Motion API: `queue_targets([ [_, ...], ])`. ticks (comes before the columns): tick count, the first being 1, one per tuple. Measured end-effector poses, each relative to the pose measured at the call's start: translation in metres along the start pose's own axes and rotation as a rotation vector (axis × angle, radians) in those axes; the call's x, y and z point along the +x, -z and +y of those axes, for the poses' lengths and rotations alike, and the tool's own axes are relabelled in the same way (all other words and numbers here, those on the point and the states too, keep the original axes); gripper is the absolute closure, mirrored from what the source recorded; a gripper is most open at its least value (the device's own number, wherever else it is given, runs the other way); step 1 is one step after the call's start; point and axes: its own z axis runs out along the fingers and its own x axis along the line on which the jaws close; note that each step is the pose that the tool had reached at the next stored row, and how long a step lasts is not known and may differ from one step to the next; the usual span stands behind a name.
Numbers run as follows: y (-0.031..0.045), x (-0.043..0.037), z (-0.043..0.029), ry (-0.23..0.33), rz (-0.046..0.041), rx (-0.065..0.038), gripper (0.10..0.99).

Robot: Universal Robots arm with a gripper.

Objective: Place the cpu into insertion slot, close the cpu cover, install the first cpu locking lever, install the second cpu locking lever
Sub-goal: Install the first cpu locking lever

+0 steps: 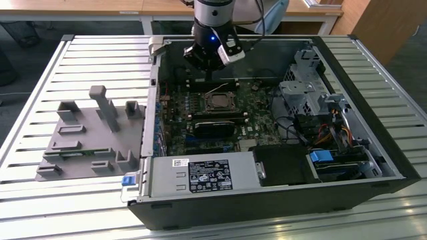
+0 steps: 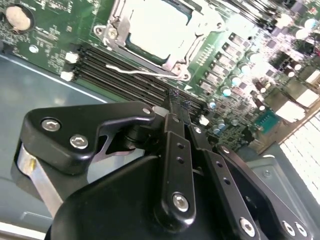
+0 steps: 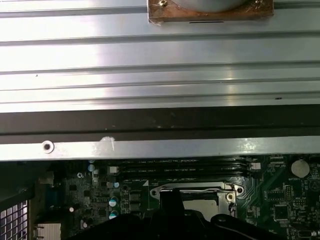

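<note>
A slatted metal table [image 1: 40, 75] carries the open computer case [image 1: 267, 210], motherboard facing up. My gripper [image 2: 178, 102] hangs just over the memory slots [image 2: 95, 56] beside the socket, fingers pinched together with nothing between them. The cpu [image 2: 157, 25] sits in the insertion slot [image 1: 207, 102], and the cpu cover [image 2: 116, 22] looks folded down around it. One wire locking lever [image 2: 142, 71] lies loose along the socket's edge, so I judge the latching unfinished. I cannot make out the other lever.

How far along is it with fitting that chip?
The cpu sits in the slot, and the cover looks down over it. The fingers, shut and empty, hover close by. One thin lever pokes out along the slot's edge, seemingly unlatched, so the levers look left to do.
</note>
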Motion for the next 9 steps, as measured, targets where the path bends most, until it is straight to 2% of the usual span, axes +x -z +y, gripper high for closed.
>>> queue_targets([
  [4,-0.0014,-0.0054,0.0001,0.002,0.0002,-0.002,0.980],
  [6,-0.0021,-0.0059,0.0001,0.002,0.0014,-0.020,0.980],
  [7,-0.0026,-0.0060,0.0001,0.002,0.0015,-0.025,0.980],
  [9,-0.0033,-0.0060,-0.0004,0.002,0.0012,-0.026,0.980],
])
